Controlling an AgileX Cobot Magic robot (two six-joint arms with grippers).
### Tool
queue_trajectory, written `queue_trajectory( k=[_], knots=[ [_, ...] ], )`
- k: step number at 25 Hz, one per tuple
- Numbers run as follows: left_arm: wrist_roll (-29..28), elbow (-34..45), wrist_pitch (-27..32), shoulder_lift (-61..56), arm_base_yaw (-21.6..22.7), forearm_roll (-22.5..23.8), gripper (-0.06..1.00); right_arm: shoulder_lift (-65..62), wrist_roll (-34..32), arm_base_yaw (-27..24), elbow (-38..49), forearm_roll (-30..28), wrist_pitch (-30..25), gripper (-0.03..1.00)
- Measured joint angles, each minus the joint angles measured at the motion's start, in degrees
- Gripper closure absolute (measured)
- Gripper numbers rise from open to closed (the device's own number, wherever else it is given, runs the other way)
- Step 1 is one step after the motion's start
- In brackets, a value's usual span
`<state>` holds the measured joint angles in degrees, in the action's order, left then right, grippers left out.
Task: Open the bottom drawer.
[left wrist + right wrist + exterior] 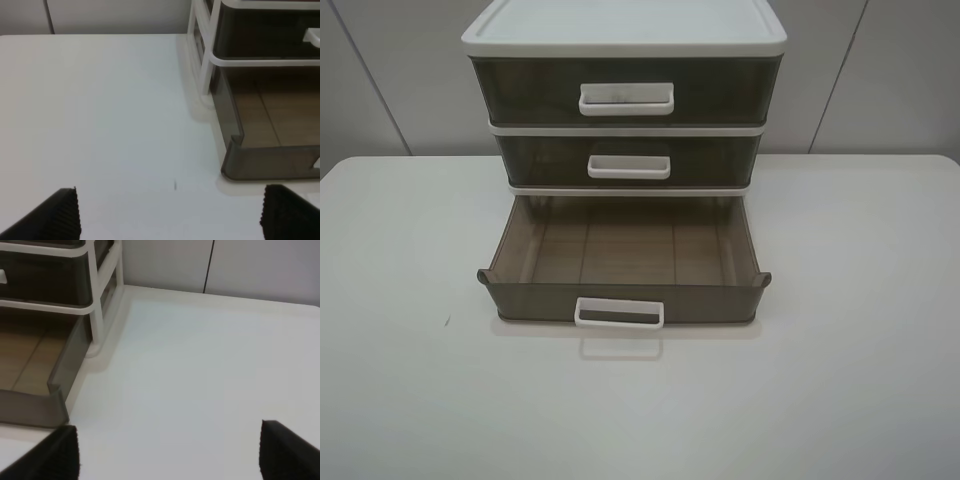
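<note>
The bottom drawer of a white-framed drawer unit is pulled far out toward the table's front. It is shallow smoky-brown plastic with a ribbed floor, empty, with a white loop handle. Its front corner shows in the left wrist view and in the right wrist view. My left gripper is open over bare table left of the drawer. My right gripper is open over bare table right of it. Neither gripper touches the drawer. Neither arm shows in the high view.
The middle drawer and the taller top drawer are pushed in. The unit stands at the back middle of a white table, against a pale panelled wall. A small dark speck lies on the table at left.
</note>
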<state>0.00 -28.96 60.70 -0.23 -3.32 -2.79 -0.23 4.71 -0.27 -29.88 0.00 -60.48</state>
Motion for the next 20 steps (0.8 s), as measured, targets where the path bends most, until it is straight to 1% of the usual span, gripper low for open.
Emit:
queue_trajectory(
  k=[20],
  knots=[
    [0.0,0.0,0.0,0.0,0.0,0.0,0.2,0.0,0.0,0.0,0.0,0.0,-0.2,0.25]
  ],
)
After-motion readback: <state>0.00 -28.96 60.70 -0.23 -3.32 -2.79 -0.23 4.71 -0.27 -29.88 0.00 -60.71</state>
